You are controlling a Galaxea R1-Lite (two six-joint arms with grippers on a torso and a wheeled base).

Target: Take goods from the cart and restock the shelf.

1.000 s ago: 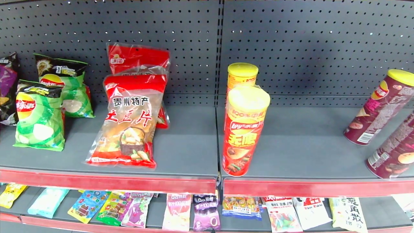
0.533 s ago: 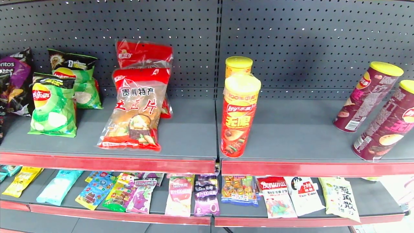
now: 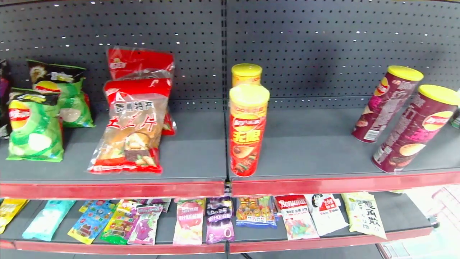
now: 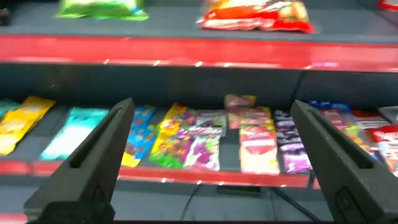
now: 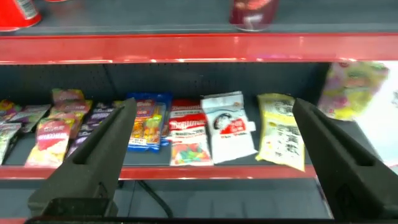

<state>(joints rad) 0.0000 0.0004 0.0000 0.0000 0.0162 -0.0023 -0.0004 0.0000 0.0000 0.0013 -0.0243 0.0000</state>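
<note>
The grey upper shelf (image 3: 309,144) carries two red chip cans (image 3: 248,133) standing one behind the other near its middle. Two maroon cans (image 3: 386,104) stand at its right, with open shelf floor between the groups. Two red bags of potato slices (image 3: 131,129) and green chip bags (image 3: 34,126) are on the left. My left gripper (image 4: 211,106) is open and empty, level with the lower shelf's sachets (image 4: 186,137). My right gripper (image 5: 214,102) is also open and empty, facing the sachets (image 5: 230,127) further right.
The lower shelf (image 3: 406,216) holds a row of flat snack sachets along its front. A red lip (image 3: 323,185) edges each shelf. Dark pegboard (image 3: 323,46) backs the unit. A pale blurred shape (image 3: 435,216) lies past the shelf's lower right end.
The whole head picture has shifted: the camera moved, bringing both maroon cans and more of the lower shelf into view. The goods on the shelves have not moved.
</note>
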